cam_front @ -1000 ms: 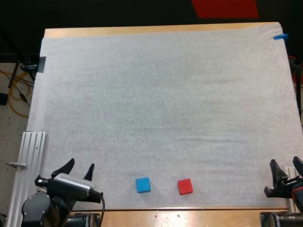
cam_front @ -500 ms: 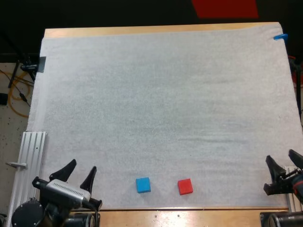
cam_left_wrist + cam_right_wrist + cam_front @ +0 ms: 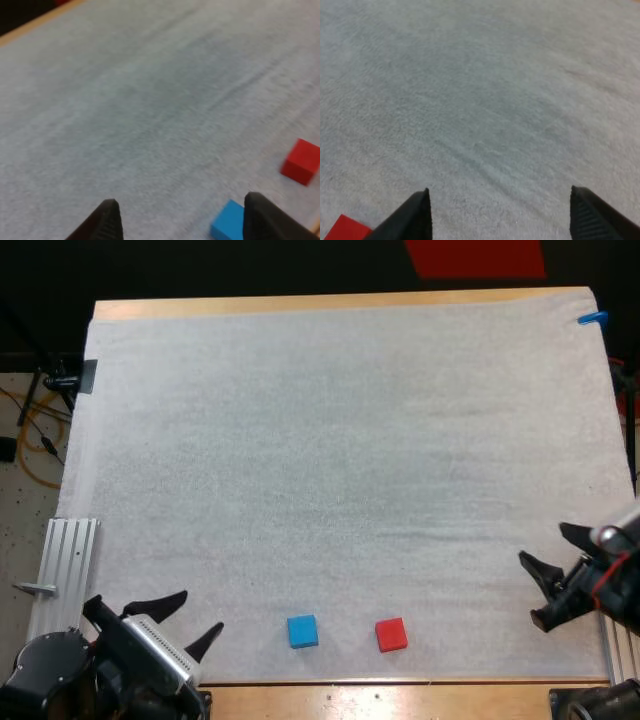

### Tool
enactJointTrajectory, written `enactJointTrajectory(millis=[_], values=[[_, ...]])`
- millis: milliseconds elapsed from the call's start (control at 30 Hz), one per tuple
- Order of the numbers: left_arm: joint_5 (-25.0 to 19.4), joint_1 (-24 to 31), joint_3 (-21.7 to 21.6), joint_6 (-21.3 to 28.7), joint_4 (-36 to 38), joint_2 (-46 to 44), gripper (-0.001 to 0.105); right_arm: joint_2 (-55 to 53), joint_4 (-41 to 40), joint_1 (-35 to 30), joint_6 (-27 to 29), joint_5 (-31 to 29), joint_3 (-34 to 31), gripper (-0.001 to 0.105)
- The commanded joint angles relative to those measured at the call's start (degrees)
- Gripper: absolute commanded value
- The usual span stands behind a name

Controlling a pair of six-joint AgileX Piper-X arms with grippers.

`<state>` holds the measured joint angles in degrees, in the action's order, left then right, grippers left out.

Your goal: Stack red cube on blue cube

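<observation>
The blue cube [image 3: 302,631] and the red cube [image 3: 391,635] lie side by side on the white mat [image 3: 340,460] near its front edge, two cubes' widths or so apart. My left gripper [image 3: 194,618] stands open at the mat's front left, its tips turned toward the blue cube [image 3: 228,221]; the red cube [image 3: 301,162] lies beyond it. My right gripper [image 3: 547,548] hangs open over the mat's right side, well clear of the red cube [image 3: 345,229], which lies off to its left.
A ribbed metal rail [image 3: 58,565] lies along the table's left side beside my left arm. The wooden table edge [image 3: 400,700] runs just in front of the cubes.
My left gripper has swung right and turned toward the blue cube. My right gripper has risen and moved left over the mat. Both cubes stay put.
</observation>
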<state>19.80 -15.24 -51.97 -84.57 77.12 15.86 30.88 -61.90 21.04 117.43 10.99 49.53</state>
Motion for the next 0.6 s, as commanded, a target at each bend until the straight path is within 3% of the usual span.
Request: enactJointTrajectory(millis=[0,233,567], values=[[0.2,-2.2,-1.1,0.8,1.8,1.0,0.052,2.1,0.1,1.8,2.5,0.8,2.1,0.058],[0.1,-10.0,-1.4,2.6,6.9,3.9,0.052,9.5,-0.1,10.8,6.0,0.8,6.7,0.058],[0.1,-10.8,-1.4,2.6,7.2,4.5,0.052,15.9,-1.2,25.1,10.5,0.8,7.7,0.058]])
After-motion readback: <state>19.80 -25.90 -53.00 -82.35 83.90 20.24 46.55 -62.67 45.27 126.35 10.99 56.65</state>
